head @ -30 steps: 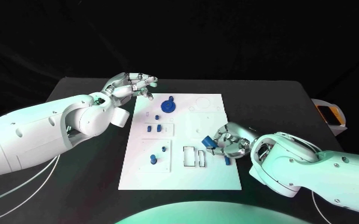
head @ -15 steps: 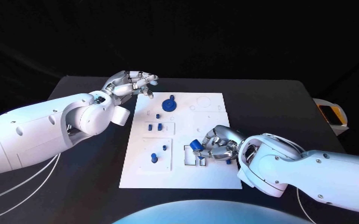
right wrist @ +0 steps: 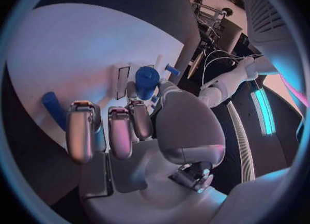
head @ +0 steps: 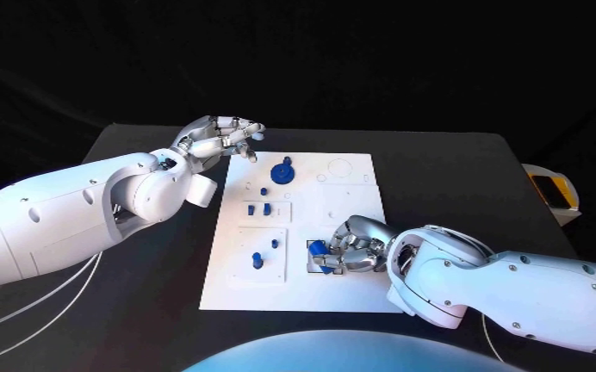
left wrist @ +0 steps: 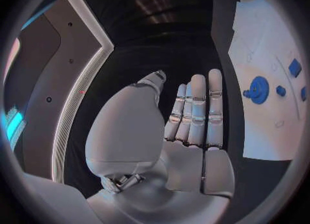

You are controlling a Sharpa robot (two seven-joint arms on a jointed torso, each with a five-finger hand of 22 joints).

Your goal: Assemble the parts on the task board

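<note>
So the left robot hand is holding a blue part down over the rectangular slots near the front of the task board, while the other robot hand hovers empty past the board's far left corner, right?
Not quite: it is the right robot hand that holds the blue part over the slots on the task board, as the head view shows. The left robot hand is the empty one, hovering at the far left corner.
</note>
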